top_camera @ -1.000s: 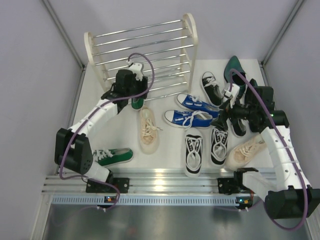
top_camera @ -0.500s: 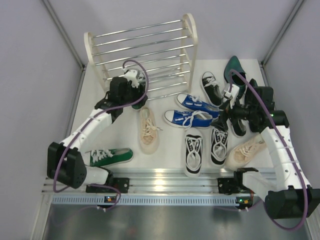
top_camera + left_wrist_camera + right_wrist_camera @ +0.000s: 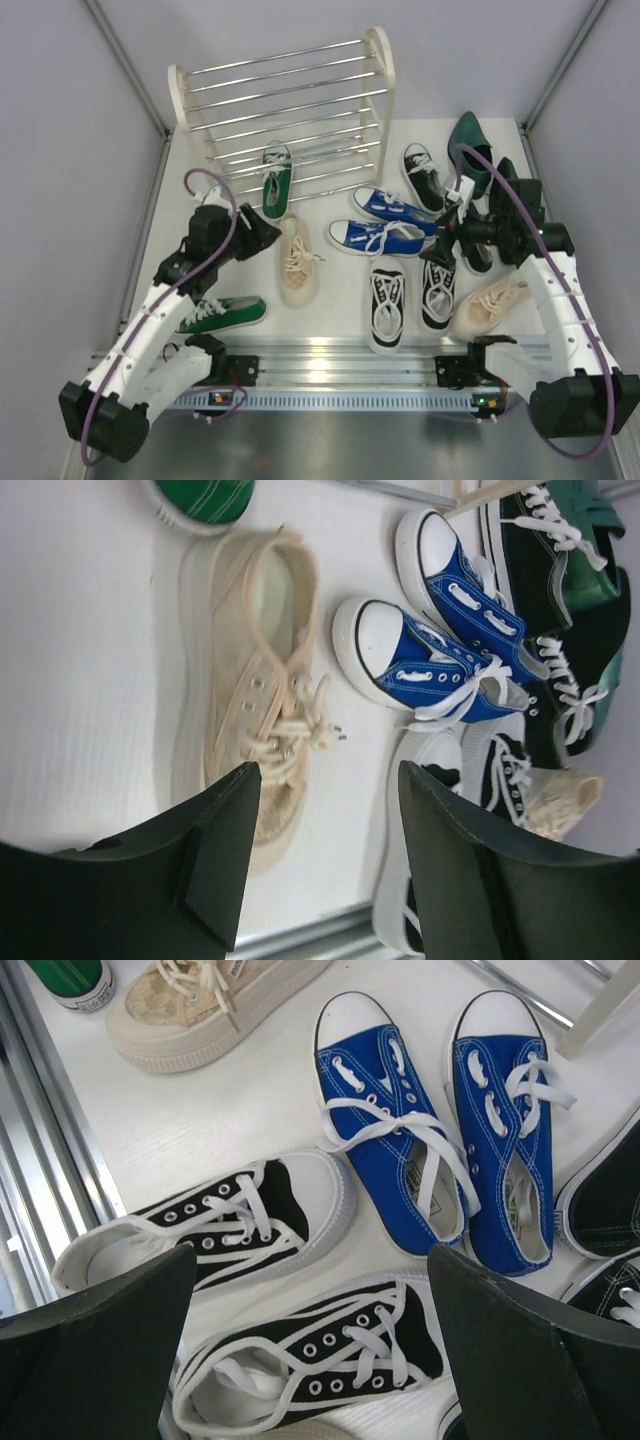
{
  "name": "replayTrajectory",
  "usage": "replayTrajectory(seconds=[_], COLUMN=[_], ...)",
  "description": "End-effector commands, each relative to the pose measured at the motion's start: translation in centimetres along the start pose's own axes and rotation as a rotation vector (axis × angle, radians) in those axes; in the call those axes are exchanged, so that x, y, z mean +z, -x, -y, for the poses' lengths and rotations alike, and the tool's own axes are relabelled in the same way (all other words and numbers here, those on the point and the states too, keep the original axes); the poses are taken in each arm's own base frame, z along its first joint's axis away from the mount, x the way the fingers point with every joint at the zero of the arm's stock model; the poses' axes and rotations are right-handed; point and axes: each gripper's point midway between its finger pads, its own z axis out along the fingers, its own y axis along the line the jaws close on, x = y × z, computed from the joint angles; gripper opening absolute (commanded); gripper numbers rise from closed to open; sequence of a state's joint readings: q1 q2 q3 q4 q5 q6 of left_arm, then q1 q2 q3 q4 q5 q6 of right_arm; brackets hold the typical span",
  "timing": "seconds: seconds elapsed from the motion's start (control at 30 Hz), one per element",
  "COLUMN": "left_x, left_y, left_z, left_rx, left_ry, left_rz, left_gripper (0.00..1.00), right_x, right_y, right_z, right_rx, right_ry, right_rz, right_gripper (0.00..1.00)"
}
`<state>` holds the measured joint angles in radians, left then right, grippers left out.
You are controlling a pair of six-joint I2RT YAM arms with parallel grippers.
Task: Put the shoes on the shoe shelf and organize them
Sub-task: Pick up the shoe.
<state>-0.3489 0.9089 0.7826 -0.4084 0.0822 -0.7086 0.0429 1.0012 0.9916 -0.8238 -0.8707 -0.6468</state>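
One green sneaker (image 3: 276,178) is shelved. The left end effector (image 3: 328,780) and right end effector (image 3: 310,1260) gape empty; loose beige sneaker (image 3: 250,680) laces beneath the left could snag.

Top view high overhead; both wrist views close, downward, sharing blue sneakers (image 3: 380,238).

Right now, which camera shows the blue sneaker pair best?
Right wrist. The blue sneakers sit close under the camera, side by side, seen from above with laces and toe caps sharp. Top external shows both whole but small. Left wrist shows them sideways and smaller, near the right of the frame.
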Motion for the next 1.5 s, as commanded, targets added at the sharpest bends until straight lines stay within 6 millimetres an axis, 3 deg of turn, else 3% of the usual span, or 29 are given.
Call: replayTrajectory(seconds=[0.0,0.03,0.07,0.1,0.17,0.2,0.23,0.27,0.3,0.37,0.57,0.7,1.0,1.13,1.17,1.23,1.27,1.33,1.43,1.47], left_x=[-2.4,-3.5,-4.1,-5.0,-6.5,-7.5,-7.8,-8.4,-8.7,-9.2,-9.7,-8.5,-2.9,-1.7,-1.5,-1.1,-1.0,-0.7,-0.6,-0.7], left_y=[-2.7,-2.9,-3.9,-3.8,-4.0,-5.1,-5.4,-5.0,-6.1,-6.4,-9.9,-10.2,-10.0,-10.6,-10.9,-11.7,-11.8,-11.9,-10.6,-9.7], left_z=[-2.3,-2.3,-4.3,-4.7,-5.4,-6.6,-6.7,-6.1,-6.5,-6.2,-7.8,-10.1,-13.3,-14.6,-14.9,-15.6,-15.8,-16.1,-15.6,-15.0], left_rx=[-0.457,-0.514,-0.606,-0.645,-0.752,-0.774,-0.792,-0.821,-0.828,-0.850,-0.879,-0.846,-0.747,-0.701,-0.696,-0.678,-0.668,-0.644,-0.510,-0.472], left_ry=[0.121,0.112,0.214,0.228,0.291,0.369,0.395,0.398,0.459,0.496,0.691,0.757,0.807,0.824,0.827,0.823,0.810,0.783,0.693,0.643], left_rz=[0.002,0.014,0.030,0.055,0.073,0.052,0.040,0.035,-0.016,-0.056,-0.200,-0.140,-0.075,-0.078,-0.083,-0.093,-0.092,-0.079,-0.057,-0.035], left_gripper=[0.63,0.64,0.66,0.68,0.86,0.94,0.96,0.97,0.98,0.98,0.95,0.86,0.72,0.60,0.52,0.44,0.28,0.20,0.01,0.00], right_x=[0.2,0.3,0.5,0.5,0.7,0.9,1.0,1.0,1.2,1.5,1.7,1.8,1.3,1.2,1.2,1.2,1.2,1.2,1.2,1.2], right_y=[0.6,0.5,0.4,0.3,0.2,0.1,0.1,0.2,0.1,0.3,0.4,0.2,0.2,0.2,0.2,0.1,0.0,0.0,0.1,0.0], right_z=[-0.5,-0.5,-0.4,-0.5,-0.5,-0.5,-0.5,-0.5,-0.5,-0.6,-0.7,-1.1,-1.5,-1.7,-1.8,-1.7,-1.8,-1.8,-1.9,-1.9], right_rx=[-0.036,-0.032,-0.035,-0.034,-0.035,-0.033,-0.033,-0.035,-0.027,-0.026,-0.031,-0.024,-0.044,-0.044,-0.047,-0.042,-0.041,-0.042,-0.044,-0.042], right_ry=[0.029,0.034,0.035,0.036,0.039,0.046,0.049,0.049,0.055,0.061,0.068,0.073,0.069,0.072,0.073,0.072,0.072,0.074,0.075,0.076], right_rz=[0.034,0.030,0.027,0.023,0.019,0.017,0.018,0.018,0.017,0.023,0.027,0.030,0.027,0.030,0.032,0.029,0.028,0.028,0.027,0.027], right_gripper=[0.99,0.99,0.99,0.99,1.00,0.99,0.99,0.99,0.99,0.99,0.99,0.99,0.99,0.99,0.99,0.99,0.99,0.99,0.99,0.99])
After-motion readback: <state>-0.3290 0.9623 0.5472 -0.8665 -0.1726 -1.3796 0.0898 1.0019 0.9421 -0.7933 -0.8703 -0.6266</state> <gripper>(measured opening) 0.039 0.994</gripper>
